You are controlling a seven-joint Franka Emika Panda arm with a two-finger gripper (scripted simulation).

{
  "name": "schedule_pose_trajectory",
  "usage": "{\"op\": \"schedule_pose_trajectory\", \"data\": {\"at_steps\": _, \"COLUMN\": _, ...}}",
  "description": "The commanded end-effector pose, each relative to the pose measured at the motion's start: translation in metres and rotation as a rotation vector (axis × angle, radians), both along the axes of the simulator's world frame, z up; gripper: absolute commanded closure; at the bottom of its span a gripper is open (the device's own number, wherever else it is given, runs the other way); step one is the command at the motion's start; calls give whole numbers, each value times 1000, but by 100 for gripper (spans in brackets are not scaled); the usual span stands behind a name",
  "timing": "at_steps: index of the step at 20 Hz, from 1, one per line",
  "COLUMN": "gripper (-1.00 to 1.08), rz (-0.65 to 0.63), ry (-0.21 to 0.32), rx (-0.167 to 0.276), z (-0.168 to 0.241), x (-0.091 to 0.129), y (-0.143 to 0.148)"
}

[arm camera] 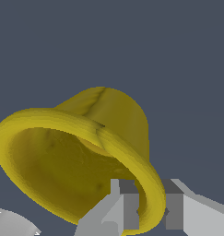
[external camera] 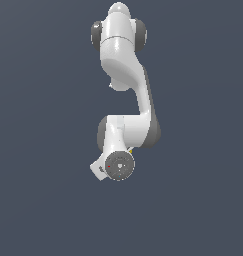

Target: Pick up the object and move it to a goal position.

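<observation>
The yellow cup (arm camera: pixel 81 156) lies tilted between the fingers of the hand (arm camera: pixel 148 207), its open mouth turned toward the wrist camera. One finger (arm camera: pixel 120 209) sits inside the mouth and the other finger (arm camera: pixel 175 207) outside, with the rim wall running between them; the hand appears clenched on that rim. In the exterior view the arm (external camera: pixel 125 90) hides nearly all of the cup; only a yellow sliver (external camera: pixel 130 149) shows beside the wrist, so I cannot tell whether it is clear of the grey desk (external camera: pixel 43 200).

Judgement: a grip on a thin, rounded rim is shallow. The carry should go slowly, with wrist angle held constant and no sudden stops, so the cup does not pivot or slip out. No goal marker is visible.
</observation>
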State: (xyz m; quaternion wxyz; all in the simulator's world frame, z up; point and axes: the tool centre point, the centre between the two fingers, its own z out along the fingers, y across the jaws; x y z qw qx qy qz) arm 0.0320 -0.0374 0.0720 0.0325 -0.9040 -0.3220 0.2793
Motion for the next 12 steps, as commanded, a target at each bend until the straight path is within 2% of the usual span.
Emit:
{"op": "schedule_pose_trajectory", "data": {"at_steps": 1, "gripper": 108, "rz": 2, "ry": -3, "rx": 1, "z": 10, "x": 2, "y": 12}}
{"op": "schedule_pose_trajectory", "data": {"at_steps": 12, "gripper": 108, "rz": 3, "ry": -3, "rx": 1, "z": 53, "x": 13, "y": 68}}
